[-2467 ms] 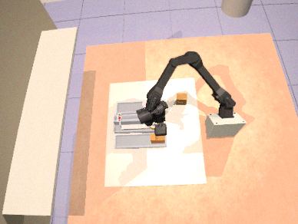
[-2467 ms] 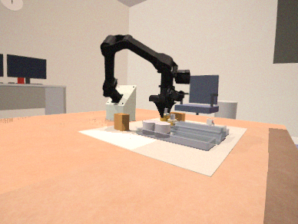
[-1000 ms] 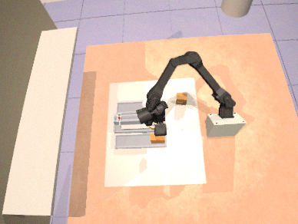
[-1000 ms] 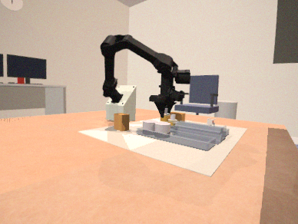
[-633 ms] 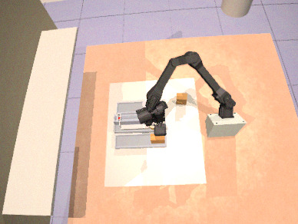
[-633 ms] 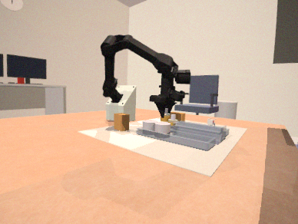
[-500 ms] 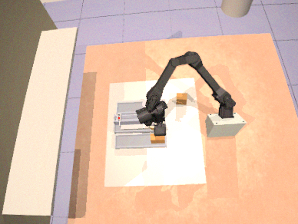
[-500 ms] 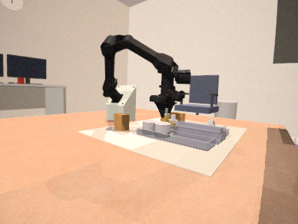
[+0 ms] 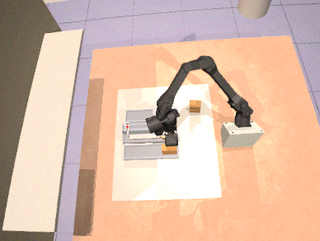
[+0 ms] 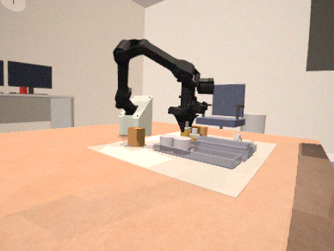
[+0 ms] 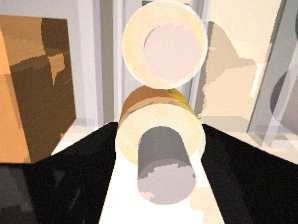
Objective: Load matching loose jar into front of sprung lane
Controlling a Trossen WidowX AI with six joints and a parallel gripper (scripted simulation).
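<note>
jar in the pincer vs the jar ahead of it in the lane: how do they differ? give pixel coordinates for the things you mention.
The held jar [image 11: 131, 131] is between the pincer's [image 11: 160, 142] fingers; the lane jar [image 11: 135, 62] has no finger on it. The held jar shows its amber side and the flank of its grey knob in the wrist view, while the lane jar shows mainly its top, its knob looking like a pale pink disc. Both have round cream lids with a round knob.

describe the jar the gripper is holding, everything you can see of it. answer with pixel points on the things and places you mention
The held jar [image 11: 162, 117] has an amber-brown round body, a wide pale cream disc on top and a narrower grey knob rising from its middle. Its surface looks smooth. It is clamped between the gripper's [image 11: 160, 145] two black fingers, one on each side, at the front end of the middle lane, right by the similar-topped jar ahead. Whether its base touches the lane floor is hidden.
</note>
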